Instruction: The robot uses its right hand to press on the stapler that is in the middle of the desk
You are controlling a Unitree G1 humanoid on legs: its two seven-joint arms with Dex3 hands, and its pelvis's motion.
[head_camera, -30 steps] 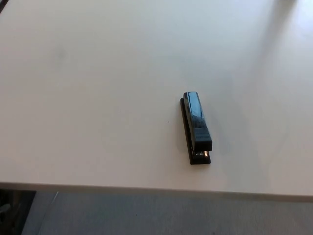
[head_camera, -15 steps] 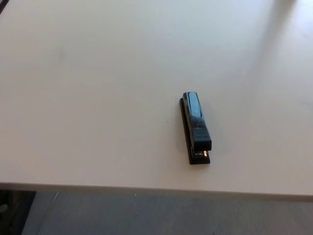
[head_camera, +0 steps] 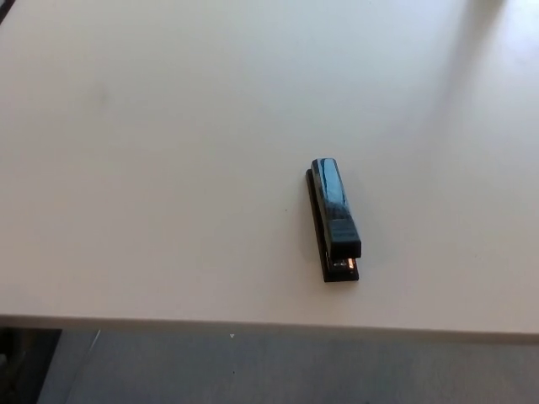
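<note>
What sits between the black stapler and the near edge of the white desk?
Nothing: in the head view, only bare white desk separates the black stapler from that edge.

Plain off-white tabletop fills nearly the whole head view, smooth and matte. Near edge runs almost level across the bottom, thin pale lip. Below it a strip of grey floor, speckled, a few tiny light flecks. Dark shape at the bottom left corner under the edge, too dim to identify. Small dark wedge at the top left corner. Soft light, brighter band at upper right, faint diagonal shadow there.
</note>
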